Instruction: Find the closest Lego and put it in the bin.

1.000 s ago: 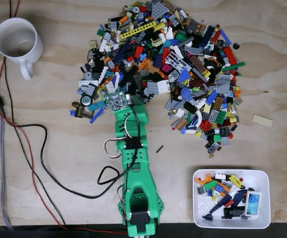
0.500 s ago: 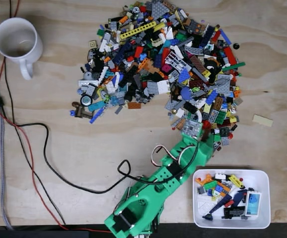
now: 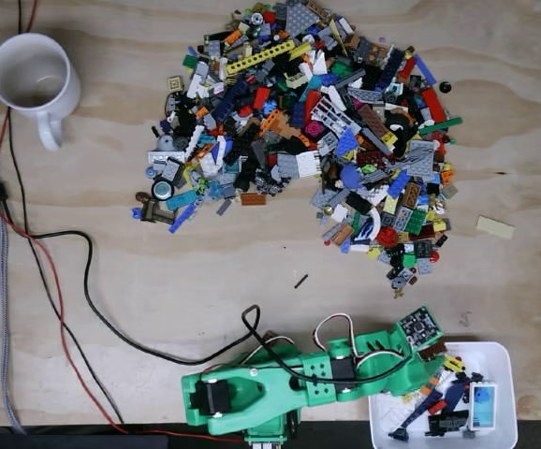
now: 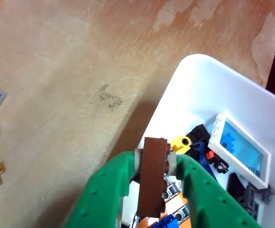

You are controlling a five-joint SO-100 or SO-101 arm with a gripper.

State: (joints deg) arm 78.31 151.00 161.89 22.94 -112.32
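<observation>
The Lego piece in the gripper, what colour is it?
Brown, seen best in the wrist view, where the Lego piece sits clamped over the bin.

I see a matt plywood table (image 3: 111, 271) with visible grain, a smooth glossy white plastic bin (image 4: 209, 90), a glazed white mug (image 3: 32, 79), and my gripper (image 4: 152, 164) in matt green plastic clamping a brown plastic brick (image 4: 152, 180).
</observation>
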